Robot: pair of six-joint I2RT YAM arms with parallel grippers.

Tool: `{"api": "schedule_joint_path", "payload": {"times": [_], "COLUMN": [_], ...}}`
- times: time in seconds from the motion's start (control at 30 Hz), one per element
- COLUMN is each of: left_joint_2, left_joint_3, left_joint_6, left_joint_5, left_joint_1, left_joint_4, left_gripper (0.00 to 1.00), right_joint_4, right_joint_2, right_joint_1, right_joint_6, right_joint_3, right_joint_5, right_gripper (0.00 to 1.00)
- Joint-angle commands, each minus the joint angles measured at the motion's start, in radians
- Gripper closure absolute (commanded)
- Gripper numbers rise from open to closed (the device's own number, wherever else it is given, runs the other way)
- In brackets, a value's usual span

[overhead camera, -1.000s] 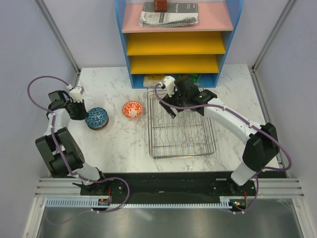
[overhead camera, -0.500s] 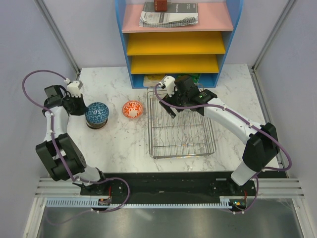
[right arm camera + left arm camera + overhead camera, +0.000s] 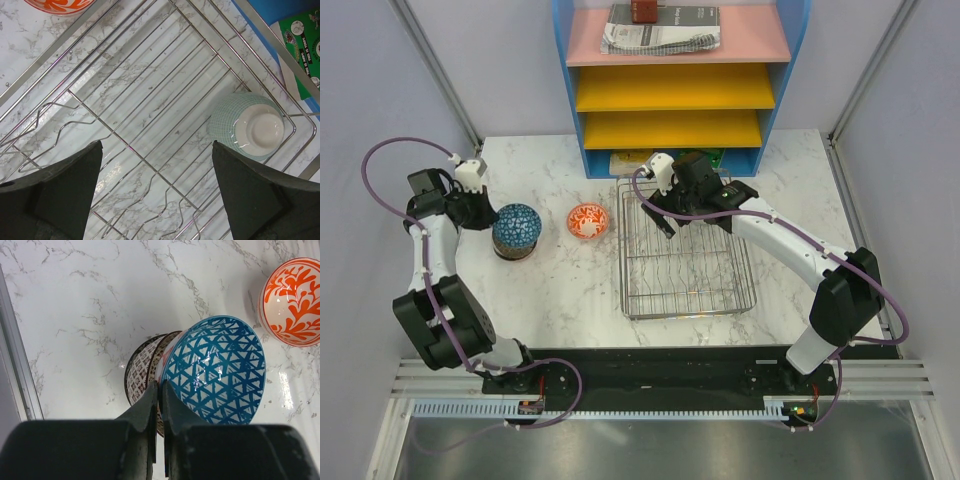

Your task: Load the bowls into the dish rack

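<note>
The left gripper point(image 3: 160, 390) pinches the blue bowl point(image 3: 215, 370) by its rim. Only the right wrist camera reveals the pale green bowl point(image 3: 247, 127), upturned beyond the wide-spread right gripper point(image 3: 157, 167).

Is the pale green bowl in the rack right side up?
No: the pale green bowl shows its white foot ring to the right wrist camera, mouth turned away.

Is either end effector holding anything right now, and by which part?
The left end effector is shut on the blue bowl, pinching it by its rim. The right end effector is open above the dish rack and holds nothing.
</note>
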Motion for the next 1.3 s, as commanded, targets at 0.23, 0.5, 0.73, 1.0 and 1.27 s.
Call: {"api": "schedule_joint_path", "payload": {"times": [0.23,0.5,0.73,1.0,1.27], "left_joint_2": [-0.130,-0.196,-0.198,-0.092,0.034], "left_joint_3": [0.042,0.041,0.072,0.197,0.322], "left_joint_6": [-0.009,-0.027,-0.069,-0.121,-0.129], "left_joint_5": [0.168,0.223,0.219,0.237,0.237], "left_joint_1": [-0.067,-0.176,-0.336,-0.554,-0.709], "left_joint_4": [-0.053,-0.093,-0.090,-0.067,-0.046], "left_gripper": [0.98,0.98,0.98,0.98,0.98], "right_joint_4": [0.008,0.011,0.074,0.298,0.621], "right_joint_2": [0.002,0.011,0.008,0.029,0.014], "right_joint_1": [0.003,0.001,-0.066,-0.185,-0.261], "right_joint_6": [0.044,0.110,0.300,0.545,0.823], "right_joint_3": [0.020,0.058,0.062,-0.030,-0.195], "right_joint_5": [-0.093,-0.218,-0.503,-0.789,-0.999], "right_gripper": [0.02,0.02,0.02,0.02,0.02]}}
